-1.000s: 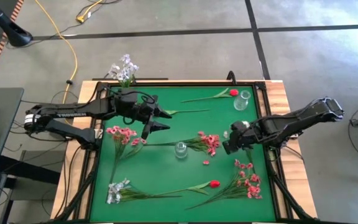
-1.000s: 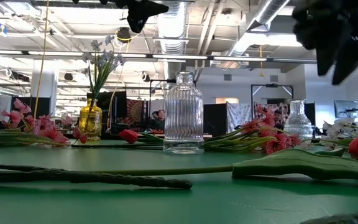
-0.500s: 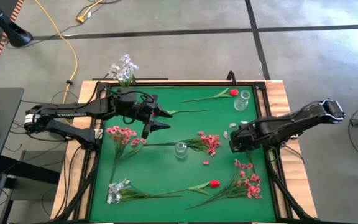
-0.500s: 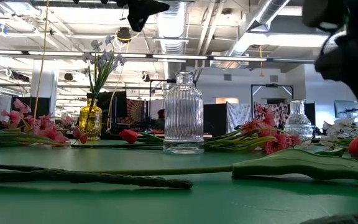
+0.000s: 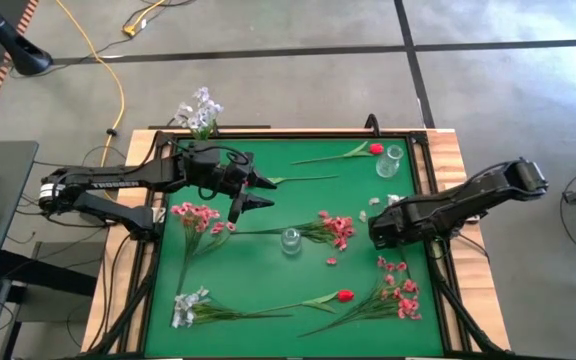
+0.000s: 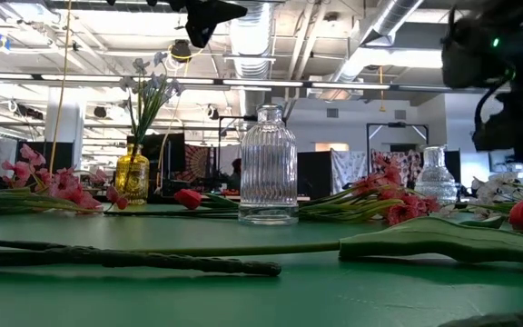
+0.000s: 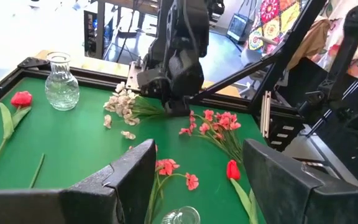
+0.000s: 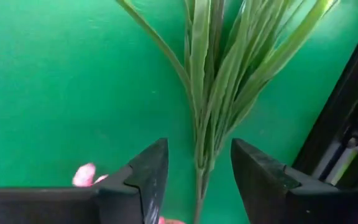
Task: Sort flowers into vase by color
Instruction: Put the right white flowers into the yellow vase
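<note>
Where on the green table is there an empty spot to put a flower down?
Bare green mat lies between the red flower at the far edge and the middle pink spray. Another patch lies below the clear vase. The bottom right is crowded with a pink spray, where the right end effector hovers.

text: white lettering on left arm (image 5: 118, 182) | legibility: readable, "TROSSEN" | other text: none

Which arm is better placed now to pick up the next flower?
Right. The right gripper is open and low over the whitish flower's green stem, straddling it. The left gripper hangs open above the mat, over no flower.
</note>
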You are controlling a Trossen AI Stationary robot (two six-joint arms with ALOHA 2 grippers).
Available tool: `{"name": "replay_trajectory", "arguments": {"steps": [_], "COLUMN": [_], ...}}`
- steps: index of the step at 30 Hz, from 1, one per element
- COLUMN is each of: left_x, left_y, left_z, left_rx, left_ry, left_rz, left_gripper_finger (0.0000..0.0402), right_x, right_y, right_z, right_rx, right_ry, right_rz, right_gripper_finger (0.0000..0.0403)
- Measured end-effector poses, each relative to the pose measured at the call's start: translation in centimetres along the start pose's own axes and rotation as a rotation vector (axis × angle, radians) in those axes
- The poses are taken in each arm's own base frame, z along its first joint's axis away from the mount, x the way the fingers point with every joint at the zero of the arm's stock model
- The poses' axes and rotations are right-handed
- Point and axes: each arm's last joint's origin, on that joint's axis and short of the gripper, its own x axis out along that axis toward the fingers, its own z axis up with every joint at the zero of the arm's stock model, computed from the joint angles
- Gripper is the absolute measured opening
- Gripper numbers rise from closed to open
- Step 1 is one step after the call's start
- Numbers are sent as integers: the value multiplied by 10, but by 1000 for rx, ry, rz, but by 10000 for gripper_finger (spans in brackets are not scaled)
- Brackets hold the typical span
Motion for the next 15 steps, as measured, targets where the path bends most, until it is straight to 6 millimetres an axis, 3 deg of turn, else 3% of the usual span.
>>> {"name": "replay_trajectory", "arguments": {"steps": [5, 8, 11, 15], "left_x": [0, 0, 0, 0], "left_y": [0, 0, 0, 0], "left_z": [0, 0, -1, -1], "left_rx": [-11, -21, -31, -47], "left_ry": [0, 4, 6, 8], "left_rz": [0, 0, 0, 0], "left_gripper_finger": [229, 229, 229, 229], "right_x": [18, 23, 24, 18], "right_y": [10, 17, 21, 24], "right_z": [1, 1, 3, 8], "right_rx": [-35, -87, -91, -78], "right_ry": [4, 30, 39, 8], "right_rz": [-125, -115, -85, -76], "right_gripper_finger": [202, 190, 149, 60]}}
